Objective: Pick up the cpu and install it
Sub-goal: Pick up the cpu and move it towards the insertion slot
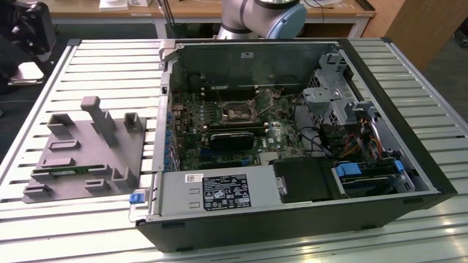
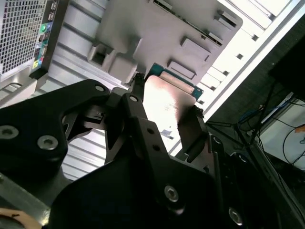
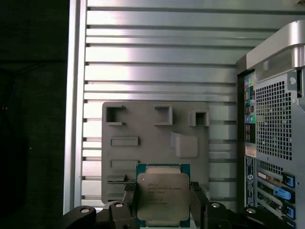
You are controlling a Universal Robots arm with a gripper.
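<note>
The silvery, green-edged cpu [image 3: 163, 195] is held between the jaws.

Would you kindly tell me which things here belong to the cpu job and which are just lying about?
For the job: the cpu, clamped in the gripper; the open computer case; the square socket on its motherboard.
Lying about: the grey parts tray; the green memory stick in it; the slatted table.

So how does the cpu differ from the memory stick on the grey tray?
The cpu is square with a silvery metal top; the memory stick is long, narrow and green. The cpu is gripped between the fingers, off the tray; the memory stick lies on the tray. Both show green board.
</note>
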